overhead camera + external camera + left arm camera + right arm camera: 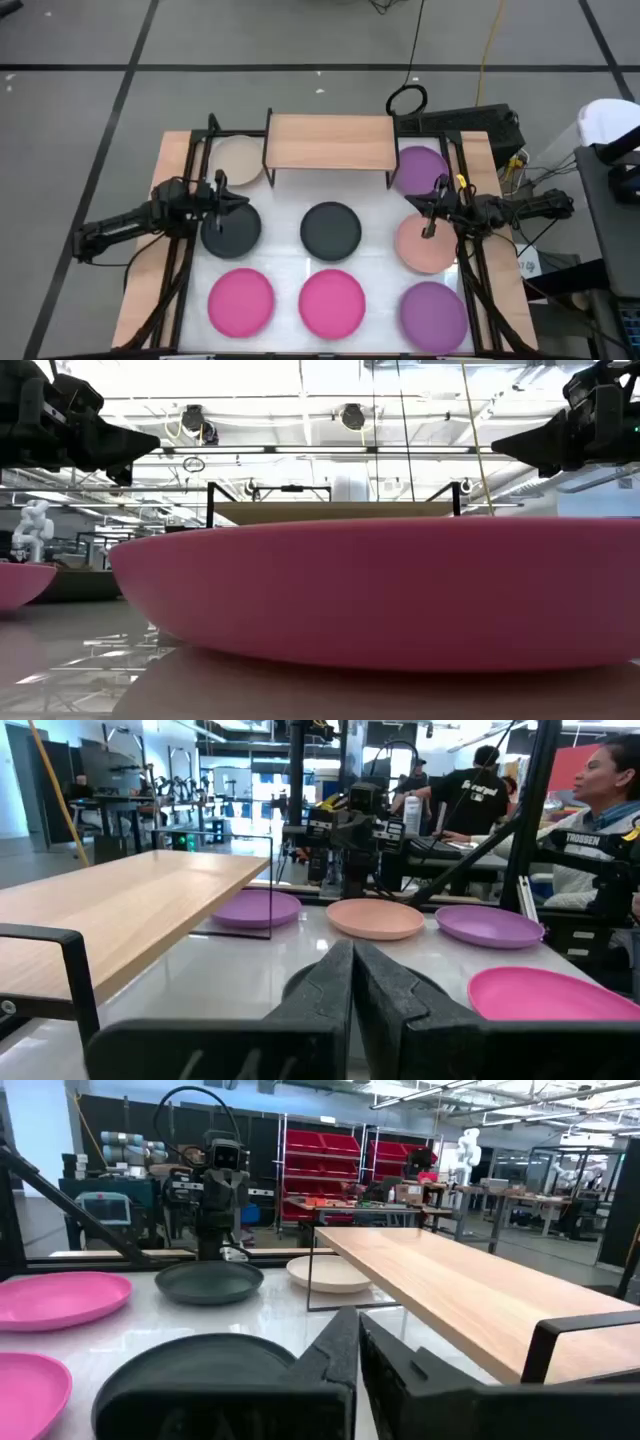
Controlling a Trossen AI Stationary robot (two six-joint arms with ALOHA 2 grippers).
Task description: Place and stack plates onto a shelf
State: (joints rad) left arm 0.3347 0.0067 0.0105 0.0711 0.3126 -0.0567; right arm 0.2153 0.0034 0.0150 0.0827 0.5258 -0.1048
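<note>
The shelf (330, 140), a light wood top on black legs, stands at the table's far middle. A beige plate (238, 160) lies to its left and a purple plate (422, 168) to its right. In the middle row lie two dark grey plates (232, 228) (331, 229) and a salmon plate (425, 243). Two hot pink plates (241, 300) (332, 300) and a second purple plate (433, 312) lie in the near row. My left gripper (352, 970) is shut and hovers over the left grey plate. My right gripper (357, 1345) is shut above the salmon plate.
The black frame rails (180, 250) run along both sides of the table under the arms. Cables and a black box (480, 125) sit beyond the far right corner. People (600, 810) stand in the room beyond the table's right side. Bare white tabletop (285, 200) lies between the shelf and the middle row.
</note>
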